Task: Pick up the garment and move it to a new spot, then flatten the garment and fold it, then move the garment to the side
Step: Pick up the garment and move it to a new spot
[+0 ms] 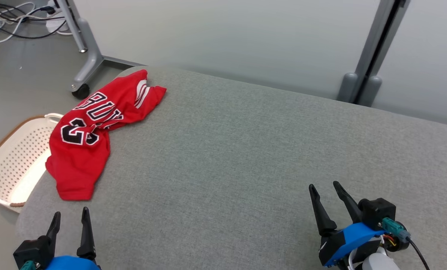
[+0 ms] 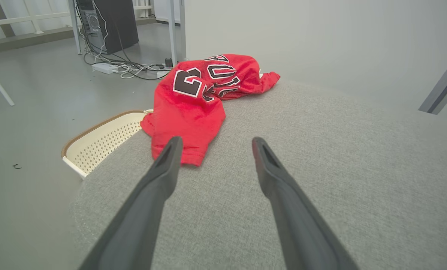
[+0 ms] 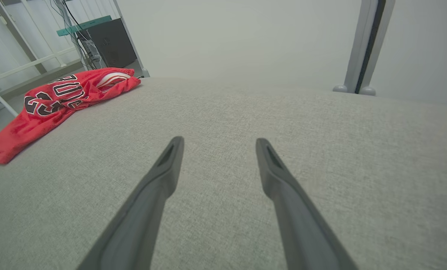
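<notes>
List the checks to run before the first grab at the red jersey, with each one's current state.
1. Jaws of the left gripper open and empty: ok.
2. Jaws of the right gripper open and empty: ok.
3. Nothing between the left gripper and the red jersey: ok.
4. Jersey wholly on the grey cushion: not ok, its left edge hangs over the side above the white basket.
5. Jersey lying flat: not ok, it is bunched.
6. Room on the cushion for a new spot: ok, a wide stretch lies to the jersey's right.
</notes>
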Motion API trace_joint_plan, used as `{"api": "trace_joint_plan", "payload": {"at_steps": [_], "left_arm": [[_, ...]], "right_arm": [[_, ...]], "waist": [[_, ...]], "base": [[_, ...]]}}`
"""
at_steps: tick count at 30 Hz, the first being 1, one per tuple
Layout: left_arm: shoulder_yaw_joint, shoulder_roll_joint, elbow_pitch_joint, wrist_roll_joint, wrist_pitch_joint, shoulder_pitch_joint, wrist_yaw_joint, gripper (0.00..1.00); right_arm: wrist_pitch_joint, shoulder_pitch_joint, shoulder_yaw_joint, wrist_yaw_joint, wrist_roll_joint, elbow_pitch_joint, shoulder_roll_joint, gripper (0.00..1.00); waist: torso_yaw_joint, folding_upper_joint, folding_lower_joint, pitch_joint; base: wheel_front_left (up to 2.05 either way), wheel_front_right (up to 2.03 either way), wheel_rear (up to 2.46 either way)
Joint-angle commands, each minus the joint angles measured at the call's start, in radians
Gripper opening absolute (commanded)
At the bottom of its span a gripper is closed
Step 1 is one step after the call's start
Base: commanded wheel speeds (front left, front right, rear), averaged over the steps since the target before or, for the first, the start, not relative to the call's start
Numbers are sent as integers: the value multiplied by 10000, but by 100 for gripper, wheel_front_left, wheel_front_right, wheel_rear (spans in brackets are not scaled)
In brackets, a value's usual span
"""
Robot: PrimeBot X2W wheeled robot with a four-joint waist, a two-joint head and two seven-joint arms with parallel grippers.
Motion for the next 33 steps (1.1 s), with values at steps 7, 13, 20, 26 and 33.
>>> {"api": "trace_joint_plan", "payload": {"at_steps": [7, 13, 20, 26, 33], "left_arm": [[244, 67, 178, -60, 3, -254, 27, 100], [257, 165, 278, -255, 2, -422, 27, 100], [143, 703, 819, -1165, 3, -1255, 27, 100], [-268, 1680, 1438, -2025, 3, -2581, 27, 100], [-617, 2847, 1978, -2910, 2, -3887, 27, 100]], "right_arm": [[-38, -263, 178, 0, 25, 96, -48, 100], [-38, -464, 372, 0, 38, 133, -48, 100], [-38, -890, 652, 0, -329, 37, -51, 100], [-38, -1360, 922, 0, -753, -280, -53, 100], [-38, -1847, 1201, 0, -1195, -902, -50, 100]], "waist": [[801, 0, 0, 258], [909, 0, 0, 409], [569, 0, 0, 1085], [75, 0, 0, 2071], [-660, 0, 0, 3348]], "base": [[0, 0, 0], [0, 0, 0], [0, 0, 0], [0, 0, 0], [0, 0, 0]]}}
